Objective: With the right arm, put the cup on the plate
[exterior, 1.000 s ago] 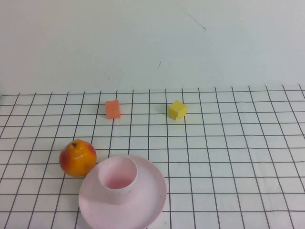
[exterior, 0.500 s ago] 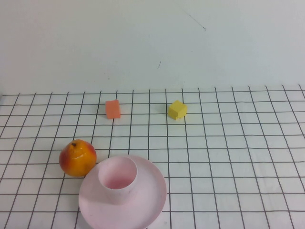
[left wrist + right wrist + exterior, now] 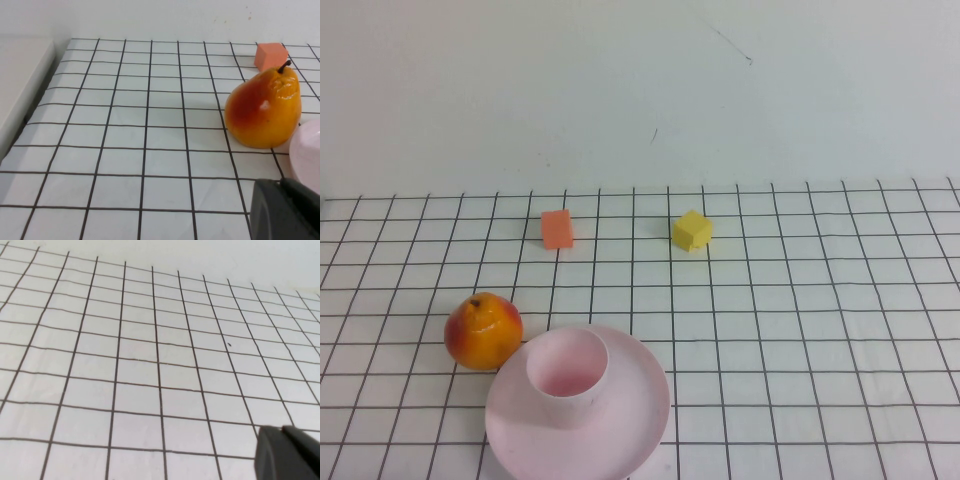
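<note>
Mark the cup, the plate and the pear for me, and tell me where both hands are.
cup (image 3: 567,375): high view, inner wall.
plate (image 3: 638,400): high view, bare right part.
pear (image 3: 483,330): high view, its body.
left hand (image 3: 285,212): left wrist view, dark corner piece.
right hand (image 3: 287,454): right wrist view, dark corner piece.

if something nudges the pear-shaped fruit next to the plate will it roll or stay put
The fruit is rounded with a narrower stem end, so it would probably wobble or roll in a curve. It sits close to the plate, whose rim may stop it. Its glossy skin looks slippery. Part of each gripper shows.
</note>
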Controlling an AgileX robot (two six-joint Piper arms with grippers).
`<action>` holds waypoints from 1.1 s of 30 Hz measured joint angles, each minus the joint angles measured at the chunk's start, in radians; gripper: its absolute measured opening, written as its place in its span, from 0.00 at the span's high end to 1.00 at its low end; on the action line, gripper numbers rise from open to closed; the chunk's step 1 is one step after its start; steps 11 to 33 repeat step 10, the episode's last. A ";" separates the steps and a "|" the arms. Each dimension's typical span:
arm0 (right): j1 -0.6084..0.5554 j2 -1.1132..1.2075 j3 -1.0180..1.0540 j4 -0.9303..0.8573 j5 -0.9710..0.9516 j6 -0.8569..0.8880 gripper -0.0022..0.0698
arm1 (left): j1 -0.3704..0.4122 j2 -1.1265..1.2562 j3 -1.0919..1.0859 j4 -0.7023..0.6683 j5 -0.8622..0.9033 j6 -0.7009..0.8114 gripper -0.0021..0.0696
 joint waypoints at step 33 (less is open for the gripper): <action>0.000 0.000 0.000 0.074 0.000 -0.006 0.97 | 0.000 0.000 0.000 0.000 0.000 0.000 0.97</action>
